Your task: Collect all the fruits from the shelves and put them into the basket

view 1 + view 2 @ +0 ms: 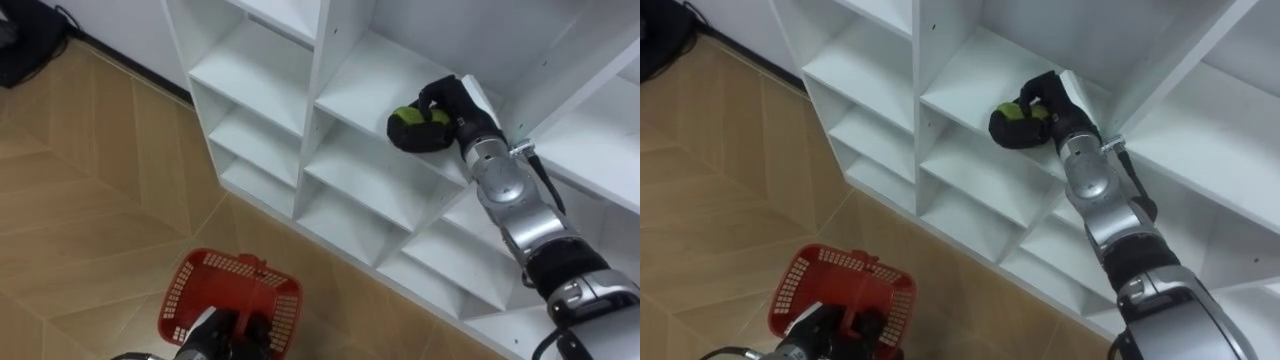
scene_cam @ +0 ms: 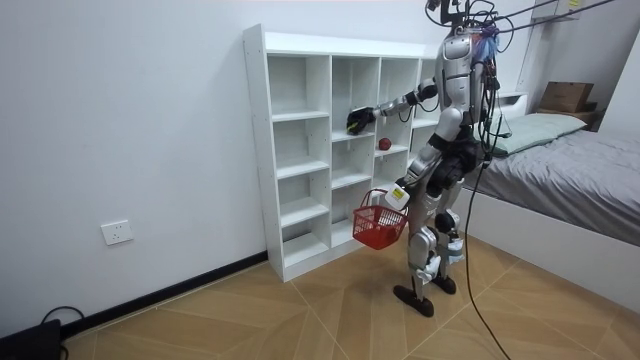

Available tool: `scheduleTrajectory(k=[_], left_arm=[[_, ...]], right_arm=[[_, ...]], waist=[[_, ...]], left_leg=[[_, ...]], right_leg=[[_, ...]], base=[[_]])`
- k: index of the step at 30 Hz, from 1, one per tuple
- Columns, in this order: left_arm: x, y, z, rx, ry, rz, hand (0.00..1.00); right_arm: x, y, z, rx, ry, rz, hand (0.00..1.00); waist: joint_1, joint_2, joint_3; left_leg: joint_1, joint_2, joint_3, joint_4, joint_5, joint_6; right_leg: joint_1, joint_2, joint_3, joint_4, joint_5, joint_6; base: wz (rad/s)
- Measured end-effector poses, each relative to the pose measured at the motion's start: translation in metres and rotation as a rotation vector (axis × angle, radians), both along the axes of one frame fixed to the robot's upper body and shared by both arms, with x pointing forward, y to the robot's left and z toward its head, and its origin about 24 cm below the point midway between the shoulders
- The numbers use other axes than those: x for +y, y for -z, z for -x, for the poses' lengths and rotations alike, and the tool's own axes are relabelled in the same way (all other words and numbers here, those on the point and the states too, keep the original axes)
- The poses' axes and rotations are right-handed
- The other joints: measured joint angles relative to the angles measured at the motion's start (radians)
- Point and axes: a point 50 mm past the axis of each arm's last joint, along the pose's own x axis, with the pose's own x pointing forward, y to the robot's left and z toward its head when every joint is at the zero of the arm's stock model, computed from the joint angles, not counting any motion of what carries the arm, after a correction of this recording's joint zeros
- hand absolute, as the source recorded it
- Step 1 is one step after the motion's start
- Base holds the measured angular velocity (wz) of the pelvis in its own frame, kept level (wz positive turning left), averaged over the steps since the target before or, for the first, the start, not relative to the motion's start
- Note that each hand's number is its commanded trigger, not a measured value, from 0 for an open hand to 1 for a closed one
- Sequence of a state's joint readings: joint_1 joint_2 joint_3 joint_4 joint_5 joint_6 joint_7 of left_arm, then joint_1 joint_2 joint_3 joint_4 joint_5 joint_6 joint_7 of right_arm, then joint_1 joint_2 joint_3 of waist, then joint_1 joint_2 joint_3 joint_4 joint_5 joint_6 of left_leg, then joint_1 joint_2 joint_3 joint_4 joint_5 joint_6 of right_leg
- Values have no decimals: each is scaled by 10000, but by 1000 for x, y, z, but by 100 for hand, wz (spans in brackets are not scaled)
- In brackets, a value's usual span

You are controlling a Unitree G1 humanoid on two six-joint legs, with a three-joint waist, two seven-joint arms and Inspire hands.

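A green fruit point(image 1: 408, 123) lies on a middle shelf of the white closet point(image 1: 262, 60). My right hand point(image 1: 447, 108) reaches into that compartment, its dark fingers curled over the fruit point(image 1: 1010, 112). Low at my left, my left hand point(image 1: 213, 336) grips the handle of a red plastic basket point(image 1: 190, 282), which hangs above the wooden floor; nothing shows inside it. In the room view I stand upright facing the closet point(image 2: 300, 110), right arm stretched to the shelf and the basket point(image 2: 380, 228) at knee height.
A small red fruit point(image 2: 384, 144) sits in the compartment one column to the room view's right, slightly lower. A bed point(image 2: 560, 170) stands close behind me. A black object point(image 1: 20, 40) lies on the floor by the wall, left of the closet.
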State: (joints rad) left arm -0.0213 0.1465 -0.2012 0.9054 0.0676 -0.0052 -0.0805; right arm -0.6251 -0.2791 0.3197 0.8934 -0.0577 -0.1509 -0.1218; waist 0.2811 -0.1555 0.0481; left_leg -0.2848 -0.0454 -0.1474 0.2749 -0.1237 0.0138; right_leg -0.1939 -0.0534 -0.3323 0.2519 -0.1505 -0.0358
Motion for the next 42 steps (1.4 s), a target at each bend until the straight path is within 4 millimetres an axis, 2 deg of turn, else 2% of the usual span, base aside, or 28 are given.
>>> scheduleTrajectory(k=[17,24,28,36,37,39,42], left_arm=[[0,-1,-3,-40,-20,128,100],[3,-1,-6,61,-18,18,100],[1,-1,-8,27,-35,87,100],[-1,0,-8,100,-8,107,100],[-1,0,-7,119,7,89,100],[0,1,-6,155,-26,80,100],[0,1,-5,167,-56,80,100]], right_arm=[[2,-1,0,-33,-90,-101,100],[5,4,4,91,-265,-133,100],[11,7,14,-4,-553,-365,100],[29,9,29,-4,-1722,-632,100],[31,12,32,72,-1874,-526,100],[34,14,40,96,-2149,-638,100],[37,15,50,77,-2465,-797,100]], waist=[[-58,-18,-16],[-59,87,-18],[-112,146,-60],[-617,221,-110],[-650,265,-133],[-850,411,-248],[-963,491,-300]], left_leg=[[32,7,51,49,4,10],[351,20,99,-132,2,13],[523,89,177,-241,-2,21],[601,115,287,-242,-5,26],[677,123,315,-244,-9,29],[779,130,347,-259,-18,38],[1103,155,454,-418,-12,36]], right_leg=[[14,33,194,-66,16,18],[281,39,205,-154,26,31],[378,22,228,-176,23,38],[482,32,322,-284,34,46],[555,27,334,-291,34,46],[649,36,339,-292,34,47],[853,25,460,-309,32,48]], base=[[0],[-1],[-3],[-2],[-4],[-3],[-14]])
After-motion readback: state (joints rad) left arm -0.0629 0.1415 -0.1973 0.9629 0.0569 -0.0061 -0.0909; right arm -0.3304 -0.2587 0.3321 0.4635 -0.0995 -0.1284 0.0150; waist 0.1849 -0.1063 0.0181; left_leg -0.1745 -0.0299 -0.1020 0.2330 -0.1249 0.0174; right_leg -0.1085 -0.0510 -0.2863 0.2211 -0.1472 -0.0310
